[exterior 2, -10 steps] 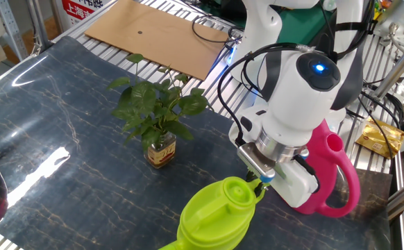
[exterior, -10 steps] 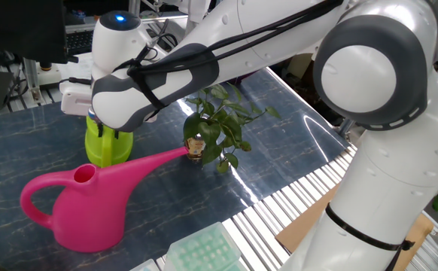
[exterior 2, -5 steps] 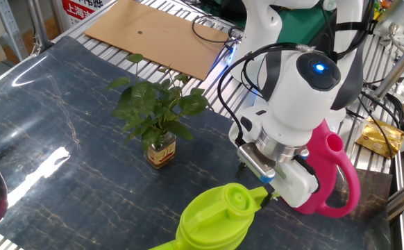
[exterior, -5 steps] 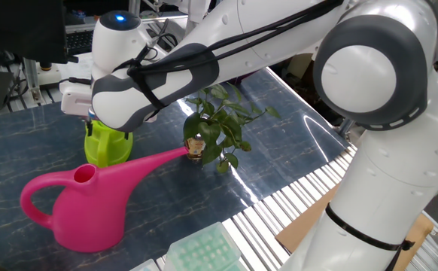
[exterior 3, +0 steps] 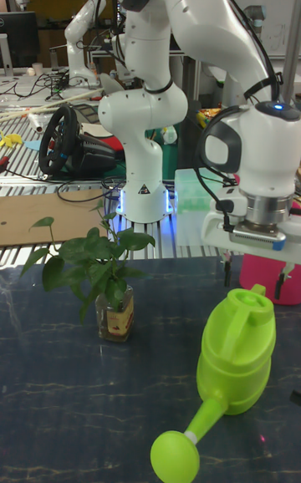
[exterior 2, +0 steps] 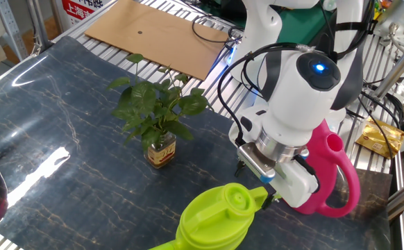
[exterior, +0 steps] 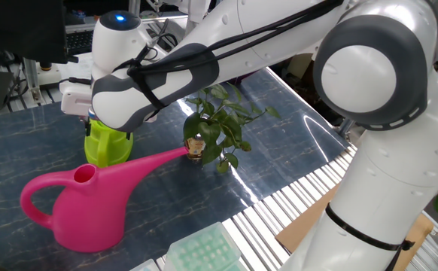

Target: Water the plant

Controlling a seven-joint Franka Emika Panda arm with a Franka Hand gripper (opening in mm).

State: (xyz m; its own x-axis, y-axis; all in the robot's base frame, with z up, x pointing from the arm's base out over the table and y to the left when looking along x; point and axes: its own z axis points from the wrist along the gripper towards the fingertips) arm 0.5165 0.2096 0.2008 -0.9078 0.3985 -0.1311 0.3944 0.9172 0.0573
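The plant (exterior 3: 92, 270) is a leafy sprig in a small brown labelled jar (exterior 2: 162, 153), standing upright on the dark table; it also shows as the plant (exterior: 208, 124). A lime-green watering can (exterior 3: 238, 349) stands right of it, spout toward the camera in the tall view. My gripper (exterior 3: 253, 278) hangs open just above the can's top handle, a finger on each side and apart from it. Seen from the other side, the gripper (exterior 2: 257, 182) sits over the green can (exterior 2: 216, 222). In the remaining view the fingers show beside the green can.
A pink watering can (exterior: 83, 207) lies close by, its spout tip well short of the plant's jar; it shows behind the hand as the pink can (exterior 2: 334, 173). A cardboard sheet (exterior 2: 153, 31) lies on the slatted frame. A pale green tray (exterior: 204, 252) sits at the table edge.
Between a second and half a second ago the green can sank slightly away from the gripper and settled. Nothing has moved since.
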